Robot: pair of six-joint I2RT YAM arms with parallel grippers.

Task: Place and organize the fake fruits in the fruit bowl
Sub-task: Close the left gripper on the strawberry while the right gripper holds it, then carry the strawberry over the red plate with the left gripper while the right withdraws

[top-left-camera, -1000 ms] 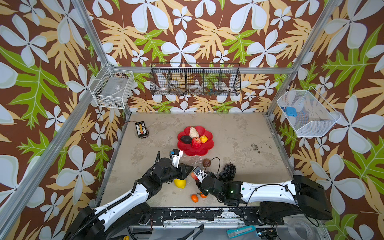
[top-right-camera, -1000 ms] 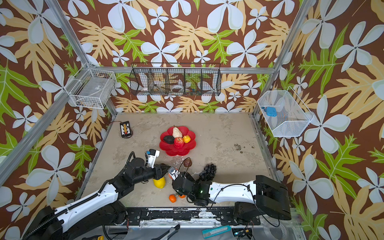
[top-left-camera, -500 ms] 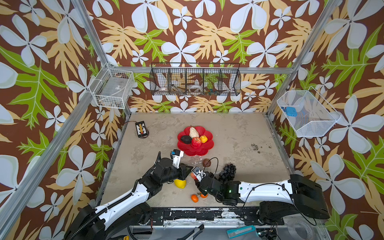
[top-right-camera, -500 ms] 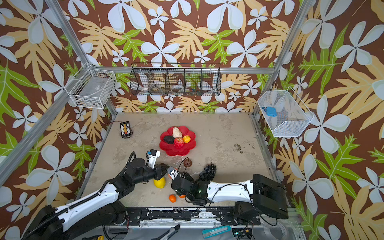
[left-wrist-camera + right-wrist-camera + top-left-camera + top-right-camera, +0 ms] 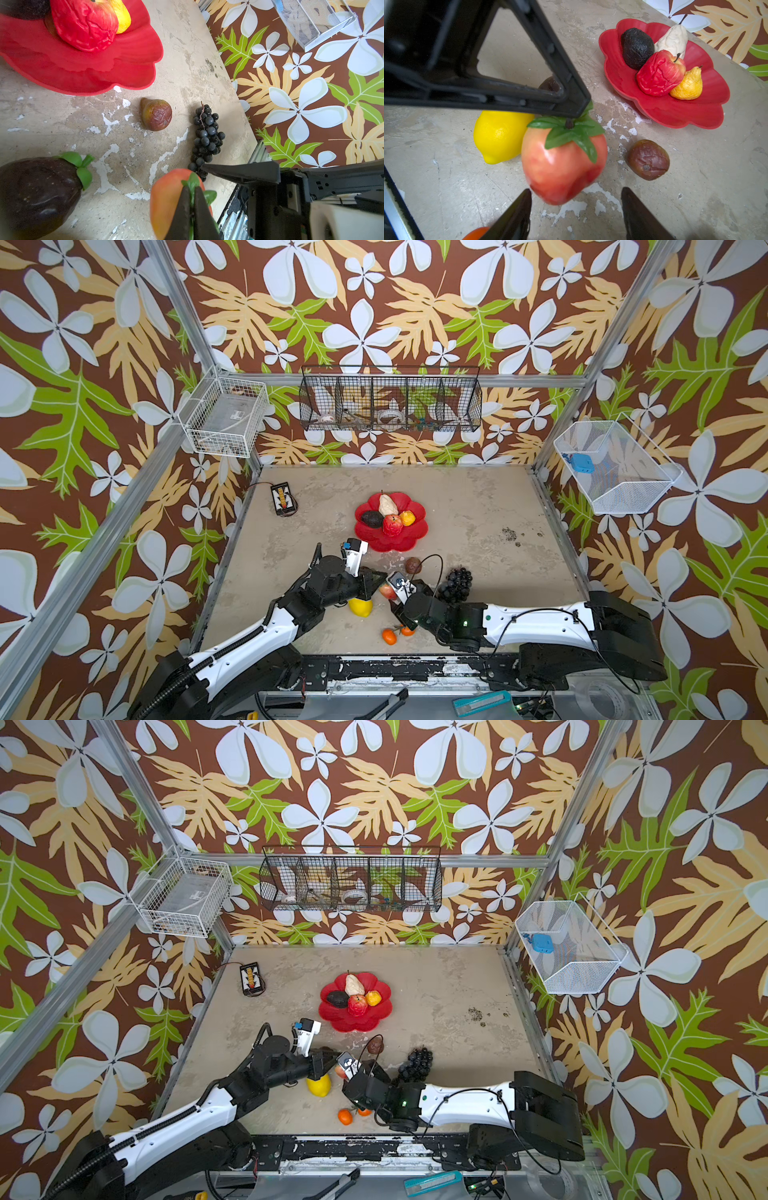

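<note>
Right, my left gripper [image 5: 192, 188] was clamped tight on the green leaf cap of the strawberry [image 5: 562, 164], and the fruit hung from it over the table [image 5: 478, 506], in the lower middle of both top views. Its long axis ran cap to blunt tip: the cap was at my left fingers [image 5: 571, 99], and the tip aimed into the gap of my right gripper [image 5: 575, 189]. That gripper's jaws stood apart on either side, off the fruit.

The fruit bowl [image 5: 390, 546] sat mid-table, well apart, holding an avocado [image 5: 636, 48], a beige pear [image 5: 672, 39], a red apple [image 5: 660, 72] and a small yellow pear [image 5: 687, 85].

The right wrist view showed the lemon [image 5: 498, 135] just beside the strawberry. The left wrist view alone gave the grape bunch [image 5: 205, 133] up close, plus a dark leafy fruit [image 5: 37, 187] that my arm hid in the top views. Only the top views caught both oranges [image 5: 390, 637] by the front edge. The marks on the small black box [image 5: 281, 498], upper left of the table, were too small to read.
</note>
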